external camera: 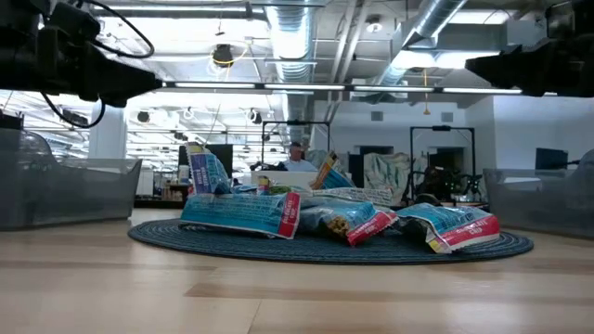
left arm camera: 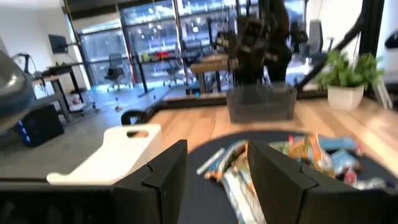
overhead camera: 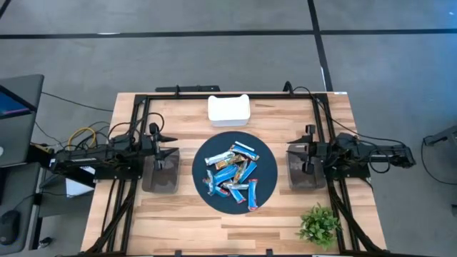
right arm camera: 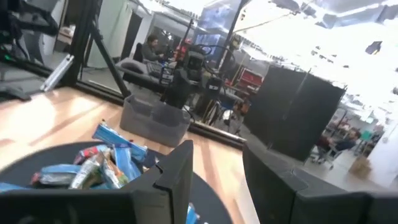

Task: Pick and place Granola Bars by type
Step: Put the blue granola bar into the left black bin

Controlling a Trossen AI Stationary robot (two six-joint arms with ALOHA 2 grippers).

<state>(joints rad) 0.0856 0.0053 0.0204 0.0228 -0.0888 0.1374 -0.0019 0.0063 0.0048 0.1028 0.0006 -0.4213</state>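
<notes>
The Granola Bars (overhead camera: 233, 171) lie in a loose heap on a dark round mat (overhead camera: 203, 187) in the middle of the table. Most wrappers are shiny blue, and some have red ends (external camera: 292, 215). My left gripper (left arm camera: 217, 180) hovers open over a grey bin (overhead camera: 161, 175) left of the mat, pointing level toward the heap. My right gripper (right arm camera: 217, 177) hovers open over a grey bin (overhead camera: 305, 175) right of the mat, also facing the heap. Nothing sits between either pair of fingers.
A white container (overhead camera: 228, 110) stands at the far edge behind the mat. A small green plant (overhead camera: 319, 225) sits at the near right corner. A black frame (overhead camera: 214, 95) runs around the table. Bare wood (overhead camera: 214, 228) lies near the front edge.
</notes>
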